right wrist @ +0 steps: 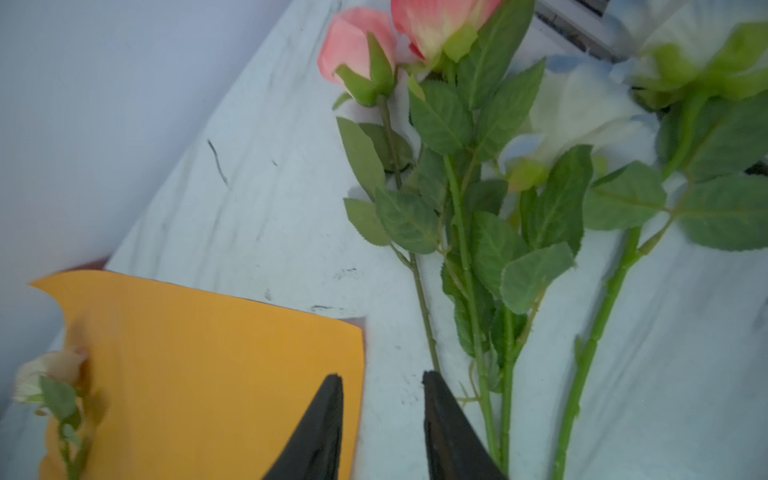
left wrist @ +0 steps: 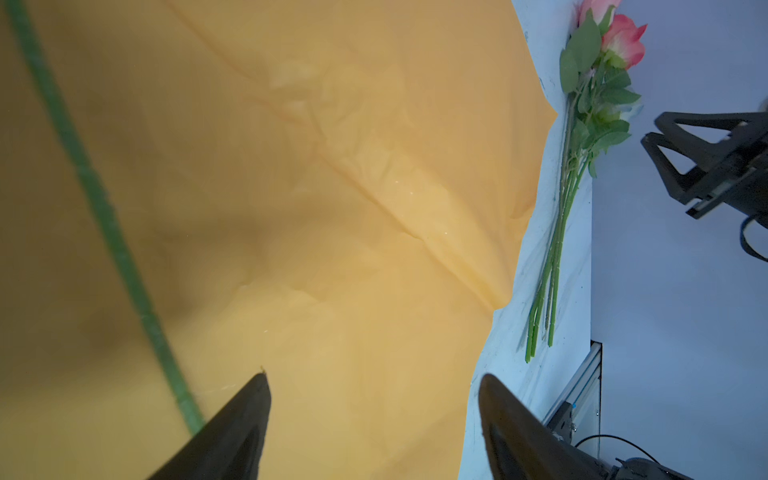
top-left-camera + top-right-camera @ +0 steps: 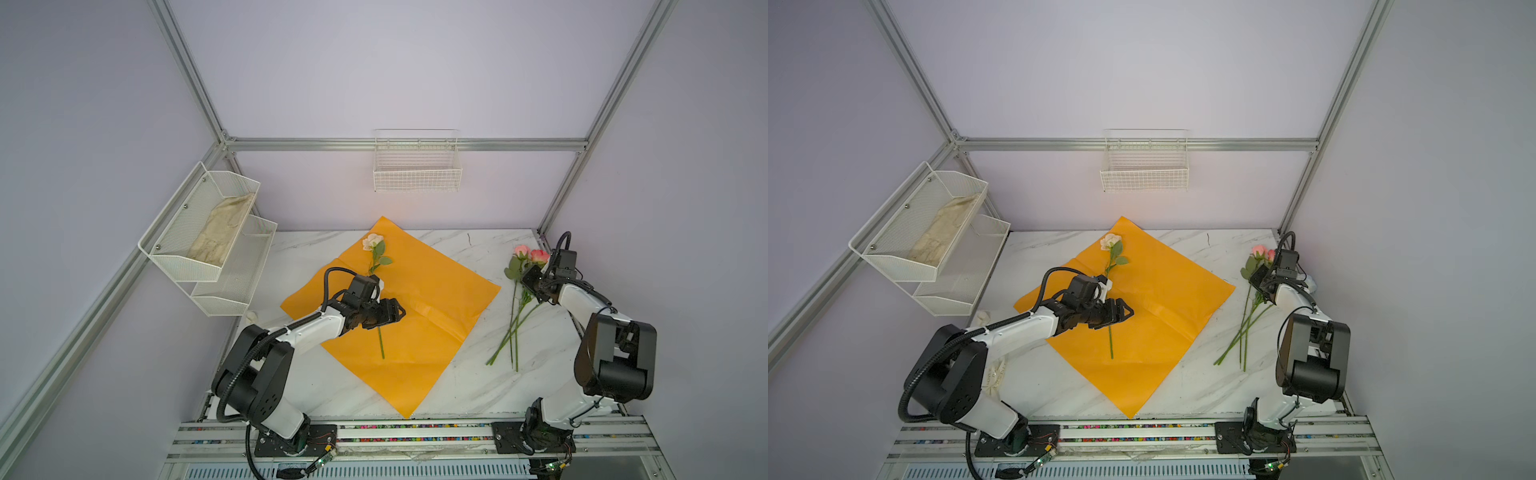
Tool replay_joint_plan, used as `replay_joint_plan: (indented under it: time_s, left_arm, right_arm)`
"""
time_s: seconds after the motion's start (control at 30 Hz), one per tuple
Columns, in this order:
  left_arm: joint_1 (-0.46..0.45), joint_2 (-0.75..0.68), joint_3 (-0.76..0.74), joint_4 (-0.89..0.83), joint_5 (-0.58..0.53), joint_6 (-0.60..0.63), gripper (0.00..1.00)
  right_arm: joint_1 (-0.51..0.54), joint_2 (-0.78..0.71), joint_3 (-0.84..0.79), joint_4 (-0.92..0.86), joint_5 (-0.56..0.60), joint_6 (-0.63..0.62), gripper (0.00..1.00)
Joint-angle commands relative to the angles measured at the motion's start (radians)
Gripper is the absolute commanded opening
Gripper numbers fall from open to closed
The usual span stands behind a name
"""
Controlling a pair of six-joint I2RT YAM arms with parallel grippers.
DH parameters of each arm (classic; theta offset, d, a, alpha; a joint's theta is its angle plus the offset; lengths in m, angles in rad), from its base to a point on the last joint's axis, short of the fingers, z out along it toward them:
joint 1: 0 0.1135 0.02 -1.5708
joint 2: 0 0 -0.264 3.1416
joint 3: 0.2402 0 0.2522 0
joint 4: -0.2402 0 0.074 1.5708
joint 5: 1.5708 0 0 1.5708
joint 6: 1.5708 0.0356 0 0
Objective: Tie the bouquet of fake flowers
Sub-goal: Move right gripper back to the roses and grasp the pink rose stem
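Position report: the orange wrapping paper [image 3: 415, 299] lies flat on the marble table [image 3: 478, 382], set as a diamond with one corner toward the back wall. I see one cream rose [image 3: 372, 241] lying on the paper, bloom near that back corner and stem running toward the arm bases.

The left gripper [image 3: 399, 311] hovers over the middle of the paper, above the cream rose's stem. In the left wrist view its jaws stand wide apart with only orange paper between them. The green stem passes outside the jaws, just beside one finger [image 2: 232, 424]. I read nothing held.

The remaining roses [image 3: 519, 291] lie in a loose bunch on the bare table to the right of the paper, apart from it. The pink blooms [image 3: 531, 254] point toward the back and the stems fan toward the front. The right wrist view also shows white blooms [image 1: 582, 116] in the same bunch.

The right gripper [image 1: 383, 376] sits over the leafy part of this bunch. Its jaws are parted by a narrow gap with bare table between them. One thin stem runs just beside a finger [image 1: 449, 432], not inside the gap.

A beige cloth [image 3: 220, 237] lies in the upper tier of the mesh rack [image 3: 232, 291] on the left wall.
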Motion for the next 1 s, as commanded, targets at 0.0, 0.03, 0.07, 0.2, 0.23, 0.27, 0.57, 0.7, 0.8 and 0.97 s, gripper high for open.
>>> replay_joint_plan:
  time_s: [0.0, 0.03, 0.07, 0.2, 0.23, 0.27, 0.57, 0.7, 0.8, 0.97]
  left_arm:
    - [-0.035, 0.026, 0.142, 0.042, 0.018, 0.022, 0.78]
    - [-0.041, 0.037, 0.152, 0.043, 0.022, 0.023, 0.78]
    - [-0.046, 0.048, 0.160, 0.043, 0.026, 0.023, 0.78]
    - [-0.070, 0.082, 0.177, 0.048, 0.030, 0.018, 0.77]
    - [-0.075, 0.093, 0.183, 0.050, 0.036, 0.014, 0.77]
    - [-0.080, 0.100, 0.190, 0.053, 0.039, 0.009, 0.78]
    - [-0.115, 0.163, 0.255, 0.063, 0.060, 0.000, 0.79]
    - [-0.117, 0.170, 0.261, 0.063, 0.067, 0.007, 0.79]
    - [-0.116, 0.169, 0.262, 0.055, 0.066, 0.015, 0.79]
    - [-0.115, 0.168, 0.274, 0.040, 0.063, 0.022, 0.79]
  right_arm:
    - [0.008, 0.064, 0.043, -0.109, 0.040, -0.120, 0.32]
    - [0.009, 0.083, 0.053, -0.120, 0.043, -0.135, 0.30]
    - [0.010, 0.096, 0.062, -0.130, 0.044, -0.147, 0.29]
    - [0.015, 0.118, 0.061, -0.128, 0.016, -0.162, 0.28]
    - [0.017, 0.127, 0.064, -0.131, 0.014, -0.165, 0.27]
    - [0.019, 0.135, 0.066, -0.133, 0.006, -0.168, 0.26]
    - [0.069, 0.186, 0.094, -0.172, 0.069, -0.191, 0.24]
    - [0.085, 0.162, 0.090, -0.194, 0.152, -0.185, 0.25]
    - [0.105, 0.141, 0.081, -0.201, 0.160, -0.182, 0.27]
    - [0.166, 0.049, 0.060, -0.268, 0.198, -0.147, 0.32]
